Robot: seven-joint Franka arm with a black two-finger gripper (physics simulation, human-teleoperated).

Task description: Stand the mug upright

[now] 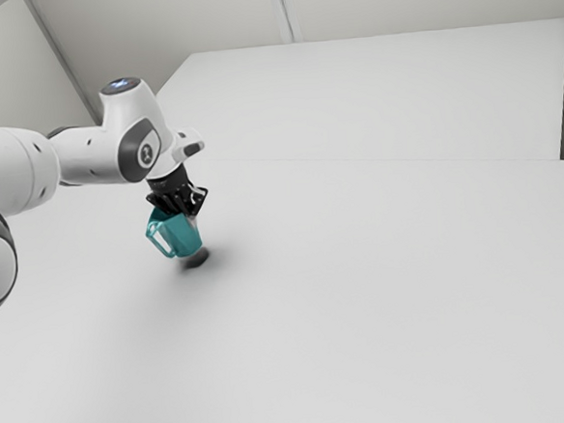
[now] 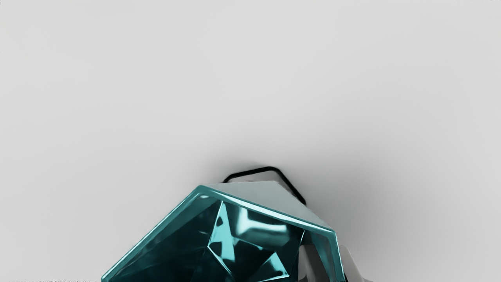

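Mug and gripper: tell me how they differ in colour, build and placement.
The mug is glossy teal; the gripper is black with greyish fingertips. The mug is a hollow, faceted vessel with a side handle; the gripper has two fingers. The mug hangs lower; the gripper is above it. Both are in the exterior view's left half.

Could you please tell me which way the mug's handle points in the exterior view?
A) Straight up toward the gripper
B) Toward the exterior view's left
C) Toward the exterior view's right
B: the handle sticks out from the side of the teal mug nearer the exterior view's left, the side from which the arm comes in.
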